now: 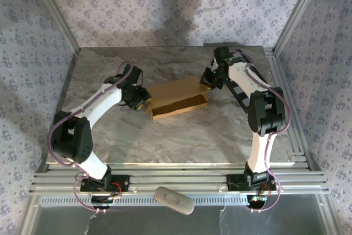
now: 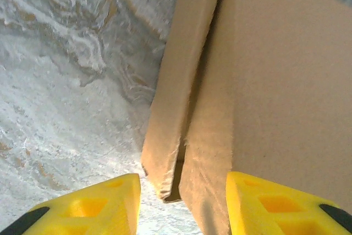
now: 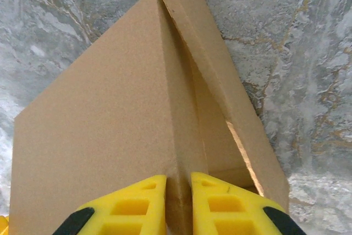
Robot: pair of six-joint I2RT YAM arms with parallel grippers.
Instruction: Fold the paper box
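Pinching a thin cardboard panel at the right end of the paper box (image 1: 177, 98), the right pincer (image 3: 179, 180) holds its yellow fingers narrow, with the sheet's edge caught between them. The left pincer (image 2: 183, 179) stands partly apart at the box's left end, straddling the corner where a side wall meets a broad panel. A gap shows beside one finger, so it seems to grip nothing. The box lies on the marbled worktop (image 1: 192, 141), a little far of centre, between the two arms, its long trough open toward the near side. With only one end held, a push from the right could probably slide the whole box leftward instead of bending a crease. A pull at an angle might tear or kink the thin edge, or let it slip free. Were the left pincer to close where it stands, it might crush wall and panel together. From above, the arms cover both ends of the box, so tabs and slots cannot be made out. Both wrist views cut the box off. Whether the left pincer's other finger touches the panel is unclear, and a grey oblong object (image 1: 174, 201) on the near rail is hard to identify.
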